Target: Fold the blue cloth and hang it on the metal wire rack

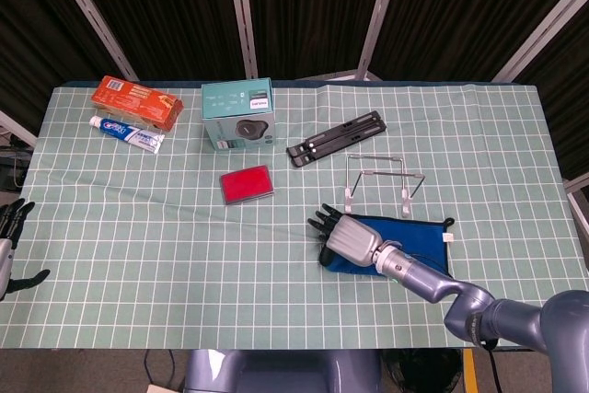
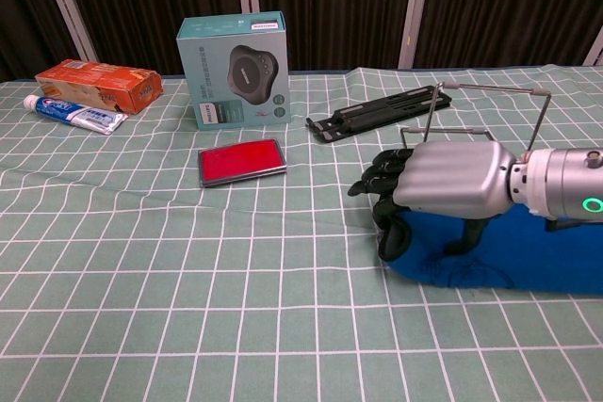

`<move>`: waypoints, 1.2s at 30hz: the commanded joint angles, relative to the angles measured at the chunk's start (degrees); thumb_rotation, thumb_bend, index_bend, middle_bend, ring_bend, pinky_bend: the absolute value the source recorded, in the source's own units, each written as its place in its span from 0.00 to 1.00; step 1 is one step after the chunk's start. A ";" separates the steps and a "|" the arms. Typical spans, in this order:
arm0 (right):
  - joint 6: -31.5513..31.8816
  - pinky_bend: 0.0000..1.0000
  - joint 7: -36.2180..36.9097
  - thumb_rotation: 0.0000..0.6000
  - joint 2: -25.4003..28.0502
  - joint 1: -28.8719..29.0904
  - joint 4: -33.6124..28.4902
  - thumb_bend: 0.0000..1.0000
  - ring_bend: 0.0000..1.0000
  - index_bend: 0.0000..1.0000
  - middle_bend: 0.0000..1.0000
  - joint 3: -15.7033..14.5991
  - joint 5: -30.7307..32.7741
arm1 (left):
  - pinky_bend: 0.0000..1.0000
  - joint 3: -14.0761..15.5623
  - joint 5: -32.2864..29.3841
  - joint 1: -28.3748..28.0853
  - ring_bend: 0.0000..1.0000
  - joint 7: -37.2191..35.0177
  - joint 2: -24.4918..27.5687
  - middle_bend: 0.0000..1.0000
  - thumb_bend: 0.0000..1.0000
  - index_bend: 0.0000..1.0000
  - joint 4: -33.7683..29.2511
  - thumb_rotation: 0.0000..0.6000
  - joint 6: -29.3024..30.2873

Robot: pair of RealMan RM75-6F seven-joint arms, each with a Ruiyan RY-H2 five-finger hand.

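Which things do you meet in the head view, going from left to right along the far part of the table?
Orange box → toothpaste tube → teal box → black folded stand.
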 commanded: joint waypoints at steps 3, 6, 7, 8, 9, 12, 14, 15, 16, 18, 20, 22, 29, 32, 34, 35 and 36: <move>0.69 0.00 0.46 1.00 0.18 -0.31 0.64 0.11 0.00 0.35 0.00 -0.55 -0.58 | 0.00 0.02 0.05 0.01 0.00 0.06 0.00 0.00 0.00 0.00 -0.04 1.00 0.05; 1.37 0.00 1.24 1.00 0.31 -0.57 0.84 0.11 0.00 0.35 0.00 -0.75 -0.85 | 0.00 0.03 0.05 0.04 0.00 0.11 -0.02 0.00 0.00 0.00 -0.03 1.00 0.12; 1.50 0.00 1.44 1.00 0.36 -0.60 0.92 0.11 0.00 0.35 0.00 -0.82 -0.94 | 0.00 0.03 0.06 0.03 0.00 0.11 -0.03 0.00 0.00 0.00 -0.03 1.00 0.10; 1.62 0.00 1.68 1.00 0.45 -0.63 0.98 0.11 0.00 0.35 0.00 -0.94 -1.10 | 0.00 0.04 0.05 0.01 0.00 0.13 -0.05 0.00 0.00 0.00 -0.05 1.00 0.06; 1.74 0.00 1.90 1.00 0.53 -0.64 0.99 0.11 0.00 0.35 0.00 -1.03 -1.24 | 0.00 0.05 0.05 0.00 0.00 0.17 -0.05 0.00 0.00 0.00 -0.05 1.00 0.05; 2.40 0.00 2.63 1.00 0.62 -0.75 1.03 0.11 0.00 0.35 0.00 -1.13 -1.60 | 0.00 0.05 0.05 -0.02 0.00 0.24 -0.07 0.00 0.00 0.00 -0.08 1.00 0.04; 3.02 0.00 3.37 1.00 0.57 -0.93 1.04 0.11 0.00 0.35 0.00 -1.10 -1.72 | 0.00 0.06 0.03 -0.02 0.00 0.30 -0.08 0.00 0.00 0.00 -0.07 1.00 0.04; 3.15 0.00 3.50 1.00 0.55 -0.96 1.12 0.11 0.00 0.35 0.00 -1.11 -1.79 | 0.00 0.07 0.04 -0.01 0.00 0.31 -0.09 0.00 0.00 0.00 -0.09 1.00 0.05; 3.24 0.00 3.47 1.00 0.53 -0.99 1.26 0.11 0.00 0.35 0.00 -1.17 -1.89 | 0.00 0.07 0.06 -0.01 0.00 0.31 -0.09 0.00 0.00 0.00 -0.10 1.00 0.07; 3.31 0.00 3.46 1.00 0.51 -1.04 1.45 0.14 0.00 0.37 0.00 -1.29 -2.04 | 0.00 0.07 0.08 0.01 0.00 0.24 -0.07 0.00 0.00 0.00 -0.12 1.00 0.11; 3.36 0.00 3.51 1.00 0.48 -1.07 1.52 0.19 0.00 0.40 0.00 -1.34 -2.10 | 0.00 0.06 0.10 0.01 0.00 0.25 -0.05 0.00 0.00 0.00 -0.10 1.00 0.13; 3.39 0.00 3.72 1.00 0.47 -1.14 1.59 0.26 0.00 0.43 0.00 -1.40 -2.10 | 0.00 0.09 0.14 0.01 0.00 0.19 -0.03 0.00 0.00 0.00 -0.14 1.00 0.11; 3.73 0.00 4.27 1.00 0.74 -1.28 1.60 0.41 0.00 0.54 0.00 -1.68 -2.47 | 0.00 0.10 0.16 -0.02 0.00 0.21 -0.05 0.00 0.00 0.00 -0.12 1.00 0.07; 4.26 0.00 4.40 1.00 0.83 -1.43 1.64 0.43 0.00 0.68 0.00 -1.76 -2.75 | 0.00 0.12 0.19 0.00 0.00 0.17 -0.02 0.00 0.00 0.00 -0.16 1.00 0.11; 5.09 0.00 4.59 1.00 0.91 -1.69 1.76 0.44 0.00 0.74 0.00 -1.91 -3.20 | 0.00 0.11 0.28 0.04 0.00 0.06 0.04 0.00 0.00 0.00 -0.23 1.00 0.22; 5.38 0.00 4.80 1.00 0.93 -1.77 1.80 0.44 0.00 0.77 0.00 -1.99 -3.37 | 0.00 0.13 0.30 0.05 0.00 0.03 0.06 0.00 0.00 0.00 -0.24 1.00 0.23; 5.89 0.00 5.15 1.00 1.02 -1.92 1.82 0.44 0.00 0.79 0.00 -2.10 -3.65 | 0.00 0.13 0.34 0.05 0.00 -0.02 0.08 0.00 0.00 0.00 -0.23 1.00 0.24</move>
